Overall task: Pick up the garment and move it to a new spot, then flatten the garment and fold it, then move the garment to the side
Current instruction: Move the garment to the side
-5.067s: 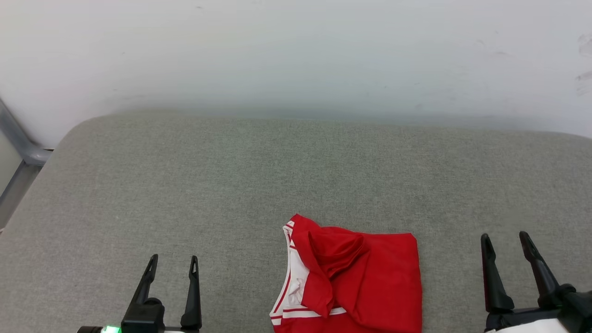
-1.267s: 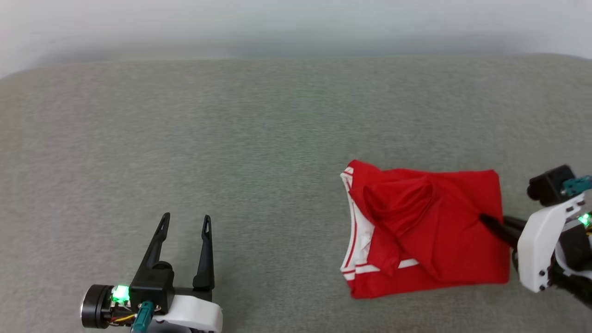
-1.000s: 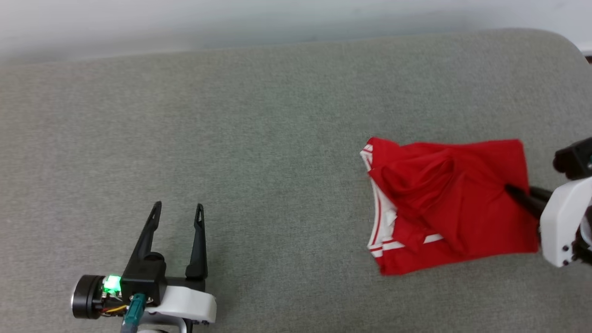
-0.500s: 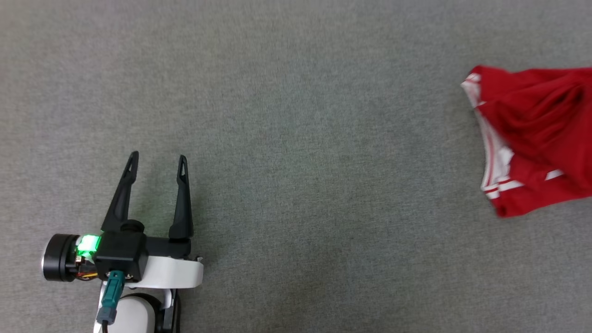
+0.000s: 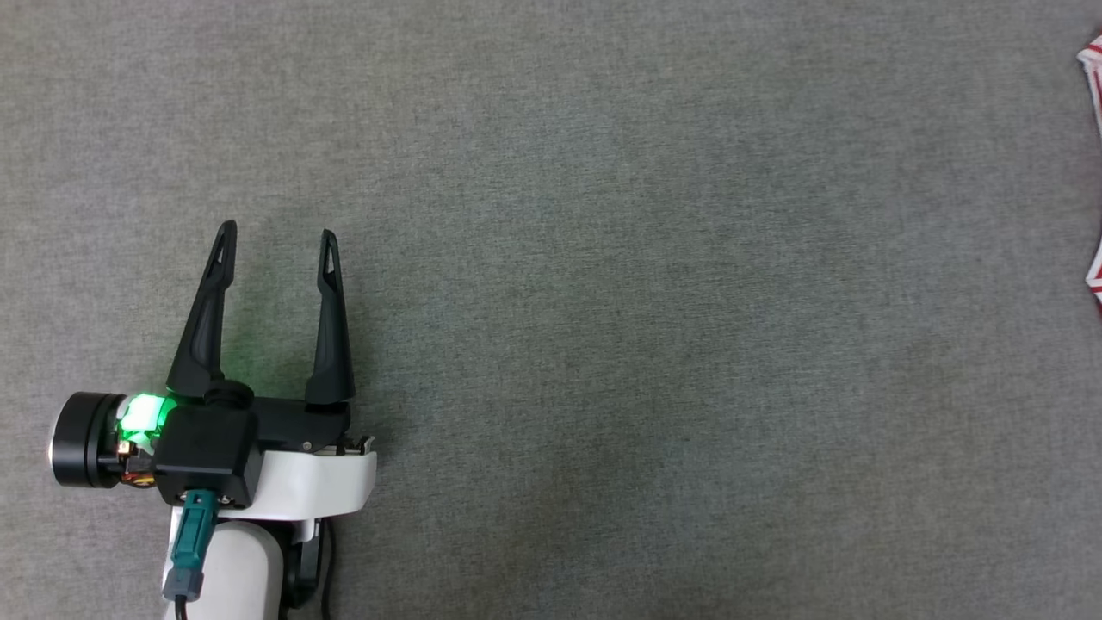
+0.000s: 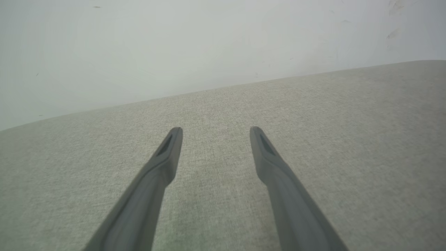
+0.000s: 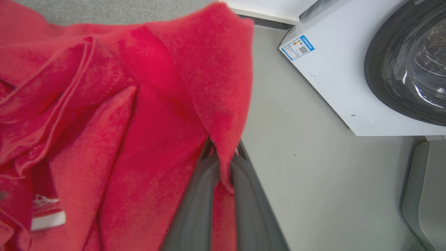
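The left gripper (image 5: pixel 277 230) hangs over the lower left of a grey fabric-covered counter (image 5: pixel 646 301), its jaws spread wide and holding nothing, both dark fingers (image 5: pixel 202 319) pointing up the head view, with a green light (image 5: pixel 138 413) glowing at the wrist. In the left wrist view the same gripper (image 6: pixel 216 129) shows bare grey fabric (image 6: pixel 348 122) between its parted fingers (image 6: pixel 163 164), and a pale wall (image 6: pixel 174 52) rises behind the counter's far edge. The garment (image 5: pixel 1095 77) is well apart from that gripper, at the far right edge of the head view, where a sliver of red-and-white striped trim shows. In the right wrist view the right gripper (image 7: pixel 224 150) has its jaws pressed together, pinching a fold of the red garment (image 7: pixel 104 122), whose cloth drapes over the fingers (image 7: pixel 195 209) and bunches in creases to the left; a white stripe (image 7: pixel 47 219) shows low down. Whether the garment lies on the counter or hangs free cannot be told. A grey floor (image 7: pixel 313 181) and a white washing machine (image 7: pixel 334 80) with a dark round door (image 7: pixel 407 62) and a blue label (image 7: pixel 298 47) lie beyond.
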Motion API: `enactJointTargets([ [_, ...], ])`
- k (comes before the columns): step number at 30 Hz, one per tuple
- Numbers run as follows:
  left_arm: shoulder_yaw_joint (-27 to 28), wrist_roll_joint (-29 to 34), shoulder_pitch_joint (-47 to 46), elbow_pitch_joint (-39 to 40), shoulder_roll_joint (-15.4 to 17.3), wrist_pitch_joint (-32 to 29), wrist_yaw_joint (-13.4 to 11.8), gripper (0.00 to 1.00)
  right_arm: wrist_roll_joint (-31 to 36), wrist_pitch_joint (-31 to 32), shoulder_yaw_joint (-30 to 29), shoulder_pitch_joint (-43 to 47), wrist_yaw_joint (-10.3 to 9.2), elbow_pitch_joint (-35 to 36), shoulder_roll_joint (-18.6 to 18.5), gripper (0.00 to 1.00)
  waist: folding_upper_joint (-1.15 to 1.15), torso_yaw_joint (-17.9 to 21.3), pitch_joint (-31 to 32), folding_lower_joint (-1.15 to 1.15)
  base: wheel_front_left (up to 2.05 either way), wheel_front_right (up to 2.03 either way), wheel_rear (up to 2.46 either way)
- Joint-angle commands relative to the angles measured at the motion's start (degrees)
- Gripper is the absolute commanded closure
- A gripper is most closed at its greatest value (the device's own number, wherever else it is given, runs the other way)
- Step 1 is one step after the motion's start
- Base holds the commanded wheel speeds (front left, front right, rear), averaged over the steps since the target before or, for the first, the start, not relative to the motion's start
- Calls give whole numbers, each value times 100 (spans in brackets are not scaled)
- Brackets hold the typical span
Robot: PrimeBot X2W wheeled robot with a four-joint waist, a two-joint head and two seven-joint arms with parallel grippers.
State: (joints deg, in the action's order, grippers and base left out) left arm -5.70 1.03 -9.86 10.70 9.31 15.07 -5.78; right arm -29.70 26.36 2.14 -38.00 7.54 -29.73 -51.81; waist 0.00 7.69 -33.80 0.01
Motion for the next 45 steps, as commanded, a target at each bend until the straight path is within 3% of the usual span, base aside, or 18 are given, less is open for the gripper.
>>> enactJointTargets([
  [1,-31,22,-64,32,24,12,-41,0,108,3,-140,-110,-11,-78,132,100,0,-41,-44,-1,0,0,0],
  [2,-41,18,-80,37,26,12,-54,0,196,-33,-239,-136,-11,-123,177,100,0,-53,-55,-1,0,0,0],
  [3,-50,12,-91,38,25,12,-65,0,282,-59,-316,-150,-11,-162,237,80,0,-66,-54,-1,0,0,0],
  [4,-61,4,-96,25,23,12,-77,0,358,-63,-380,-149,-11,-201,302,0,0,-80,-38,-1,0,0,0],
  [13,-78,-99,171,-116,-42,12,-219,0,1029,-492,-630,50,-11,-114,650,0,0,-165,548,-1,0,0,0],
  [24,-22,-229,749,-370,-158,12,-278,0,1461,-2147,-796,475,-10,977,1337,0,0,-350,1583,-1,0,0,0],
  [27,8,-262,953,-494,-168,12,-269,0,1589,-2861,-866,744,-10,1499,1786,0,0,-481,1910,-1,0,0,0],
  [35,36,-296,1196,-745,-175,12,-182,0,1930,-3800,-779,1476,-10,2290,2634,0,0,-710,2414,-1,0,0,0],
  [45,87,-300,1457,-1041,-208,12,-76,0,2153,-4092,-567,2837,-10,2810,3913,0,0,-865,2992,-1,0,0,0],
])
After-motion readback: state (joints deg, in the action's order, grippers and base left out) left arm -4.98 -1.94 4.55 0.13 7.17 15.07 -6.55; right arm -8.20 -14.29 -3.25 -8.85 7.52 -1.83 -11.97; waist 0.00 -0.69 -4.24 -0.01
